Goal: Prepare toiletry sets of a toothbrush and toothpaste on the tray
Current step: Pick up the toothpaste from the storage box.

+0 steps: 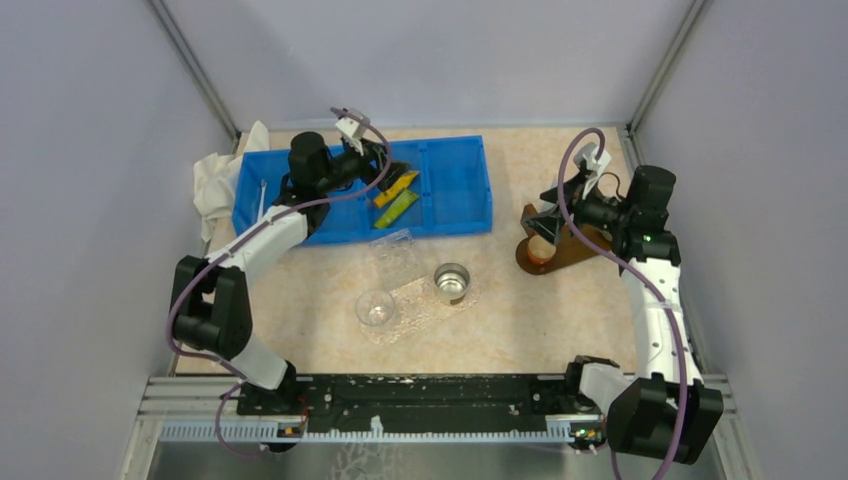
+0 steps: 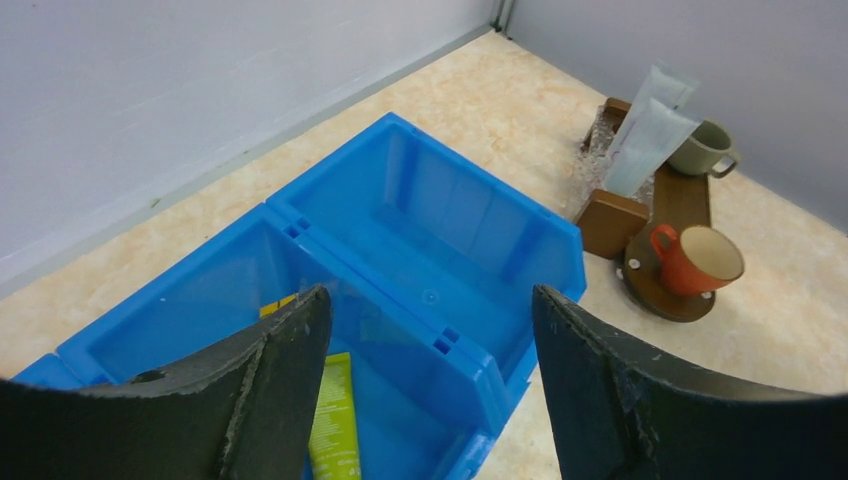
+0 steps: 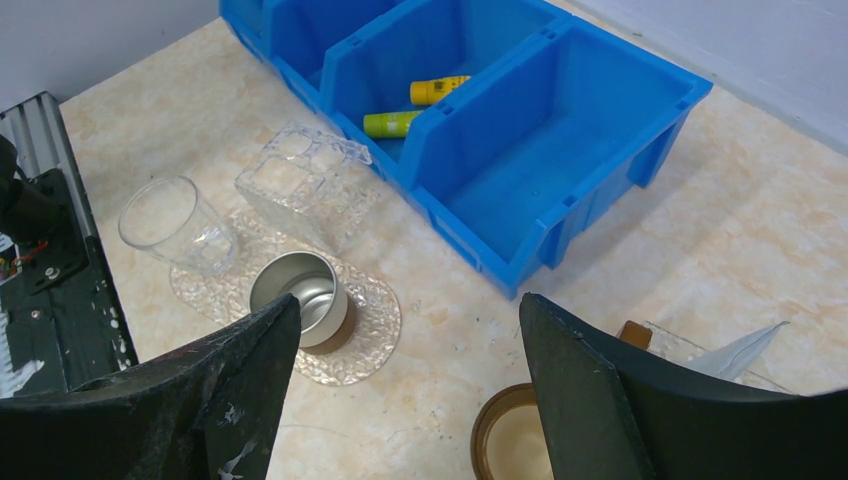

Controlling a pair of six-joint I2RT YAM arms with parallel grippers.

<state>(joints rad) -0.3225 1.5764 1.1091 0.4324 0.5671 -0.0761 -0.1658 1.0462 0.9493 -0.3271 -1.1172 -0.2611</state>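
A yellow toothpaste tube (image 1: 396, 184) and a green one (image 1: 396, 207) lie in the middle compartment of the blue divided bin (image 1: 455, 185). A thin white toothbrush (image 1: 262, 200) lies in the bin's left compartment. My left gripper (image 1: 374, 163) hovers over the bin, open and holding nothing; in its wrist view the gripper (image 2: 430, 350) has the green tube (image 2: 335, 425) beside its left finger. Two white toothpaste tubes (image 2: 650, 145) stand in a clear holder on the brown tray (image 2: 690, 200). My right gripper (image 1: 545, 225) is open and bare above that tray, over a cup (image 3: 510, 440).
A clear textured tray (image 1: 420, 305) carries a glass cup (image 1: 375, 308) and a metal cup (image 1: 452, 282). A clear square holder (image 1: 390, 245) stands beside it. An orange mug (image 2: 695, 260) and a green mug (image 2: 705, 148) sit on the brown tray. White cloth (image 1: 215, 185) lies left of the bin.
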